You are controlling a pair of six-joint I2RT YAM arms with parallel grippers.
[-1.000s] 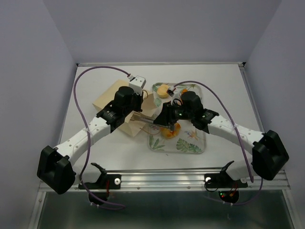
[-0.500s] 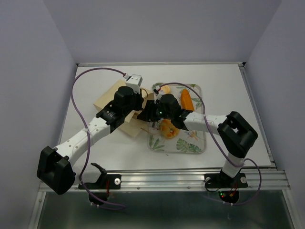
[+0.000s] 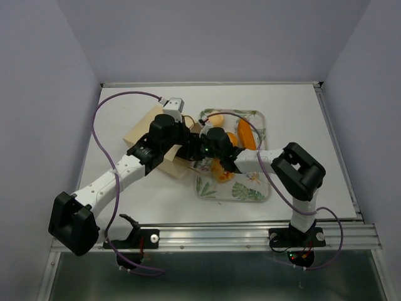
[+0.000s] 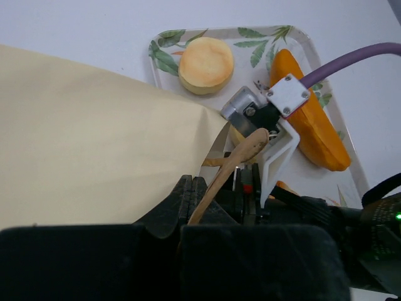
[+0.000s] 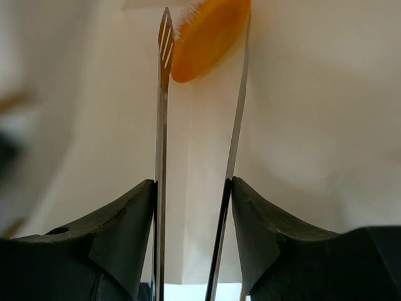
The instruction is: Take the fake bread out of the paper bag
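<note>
The tan paper bag (image 3: 145, 133) lies on its side left of the tray, its mouth facing right. My left gripper (image 4: 191, 188) is shut on the bag's thin brown handle (image 4: 237, 160) at the mouth. My right gripper (image 5: 191, 188) is half open, holding metal tongs (image 5: 161, 125), which reach into the bag (image 5: 313, 125) with their blades apart on either side of an orange piece of fake bread (image 5: 207, 37). Outside the bag, a long loaf (image 4: 310, 122), a pale round bun (image 4: 205, 64) and a ring bun (image 3: 220, 170) lie on the tray.
The leaf-patterned white tray (image 3: 250, 191) sits right of the bag, with the right arm's forearm (image 3: 250, 160) stretched across it. Purple cables loop above both arms. The right wrist camera housing (image 4: 276, 113) hangs close to the bag's mouth.
The right arm has swung left from over the tray to the bag's mouth and pushed the tongs inside, with their blades spreading. The left gripper has stayed on the handle.
</note>
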